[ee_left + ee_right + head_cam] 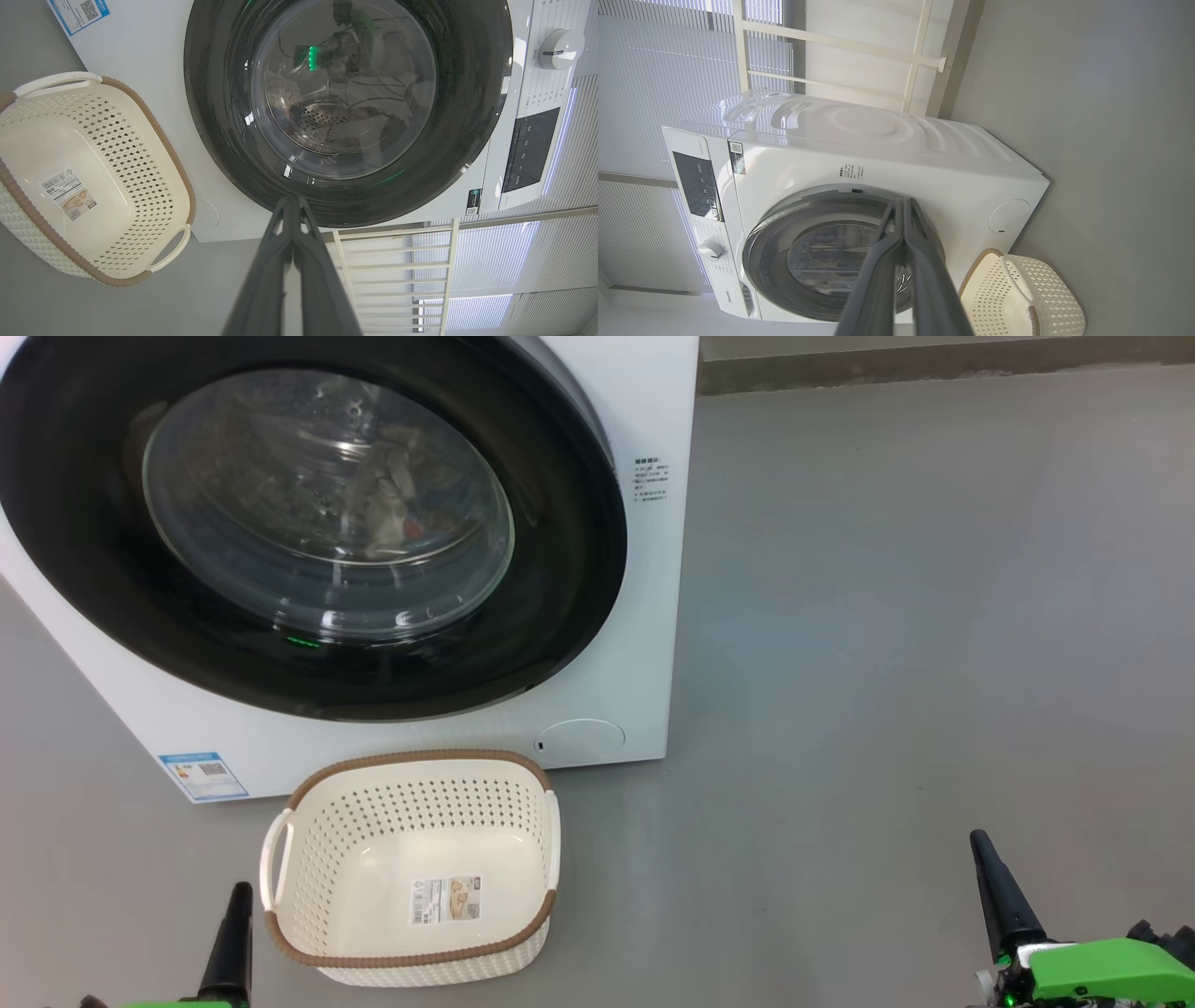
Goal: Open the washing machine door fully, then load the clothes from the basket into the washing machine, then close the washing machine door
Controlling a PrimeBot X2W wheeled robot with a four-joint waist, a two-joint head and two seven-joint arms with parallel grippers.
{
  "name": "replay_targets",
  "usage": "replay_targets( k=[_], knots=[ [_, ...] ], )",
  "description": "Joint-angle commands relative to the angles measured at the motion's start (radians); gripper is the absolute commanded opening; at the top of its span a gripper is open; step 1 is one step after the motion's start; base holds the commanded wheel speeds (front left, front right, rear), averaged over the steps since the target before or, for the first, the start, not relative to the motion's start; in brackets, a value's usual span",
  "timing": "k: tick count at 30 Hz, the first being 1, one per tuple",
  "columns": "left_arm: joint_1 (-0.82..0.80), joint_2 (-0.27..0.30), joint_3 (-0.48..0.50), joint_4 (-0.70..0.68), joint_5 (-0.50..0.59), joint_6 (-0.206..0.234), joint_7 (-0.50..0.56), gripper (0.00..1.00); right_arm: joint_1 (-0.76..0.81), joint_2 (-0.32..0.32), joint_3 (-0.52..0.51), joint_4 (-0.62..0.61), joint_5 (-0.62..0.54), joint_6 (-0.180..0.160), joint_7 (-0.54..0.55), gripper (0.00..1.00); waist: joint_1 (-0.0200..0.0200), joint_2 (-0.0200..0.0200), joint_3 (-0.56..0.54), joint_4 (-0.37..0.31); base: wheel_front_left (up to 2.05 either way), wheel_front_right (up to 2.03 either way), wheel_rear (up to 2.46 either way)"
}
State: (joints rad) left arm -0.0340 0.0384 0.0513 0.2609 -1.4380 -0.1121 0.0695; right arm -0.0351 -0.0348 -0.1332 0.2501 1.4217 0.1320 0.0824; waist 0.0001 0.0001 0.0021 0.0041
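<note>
At the lower left of the head view the left gripper points up, its fingers pressed together on nothing, just beside the basket. The basket sits on the floor at bottom centre-left, bare but for a label (nothing more to load, by the look of it). Above it, in the upper left, the washing machine door lies against the washing machine, and the clothes show dimly behind the glass. Closing seems the step in hand, or one already done; whether the latch has caught I cannot tell. A firm push with closed fingertips on the black rim, not the glass, would seat it. At the lower right the right gripper is also pressed shut and empty, well apart from everything.
</note>
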Motion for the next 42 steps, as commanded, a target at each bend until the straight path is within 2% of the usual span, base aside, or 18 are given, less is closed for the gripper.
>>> replay_targets(
  k=[1, 14, 42],
  knots=[
    [-0.053, 0.014, 0.037, -0.017, -0.034, -0.015, 0.01, 0.0, -0.051, -0.013, 0.019, -0.021, 0.037, -0.001, 0.01, 0.0, -0.0001, -0.0001, 0.0, 0.0, 0.0, 0.0, 0.0],
    [-0.074, 0.012, 0.063, -0.015, -0.169, -0.019, 0.044, 0.0, -0.073, -0.015, 0.019, -0.005, 0.186, -0.001, 0.031, 0.0, -0.0001, -0.0001, 0.001, -0.004, 0.0, 0.0, 0.0],
    [-0.074, 0.012, 0.063, -0.015, -0.17, -0.019, 0.044, 0.0, -0.073, -0.015, 0.019, -0.005, 0.187, -0.001, 0.031, 0.0, -0.0001, -0.0001, 0.001, -0.004, 0.0, 0.0, 0.0]
  ],
)
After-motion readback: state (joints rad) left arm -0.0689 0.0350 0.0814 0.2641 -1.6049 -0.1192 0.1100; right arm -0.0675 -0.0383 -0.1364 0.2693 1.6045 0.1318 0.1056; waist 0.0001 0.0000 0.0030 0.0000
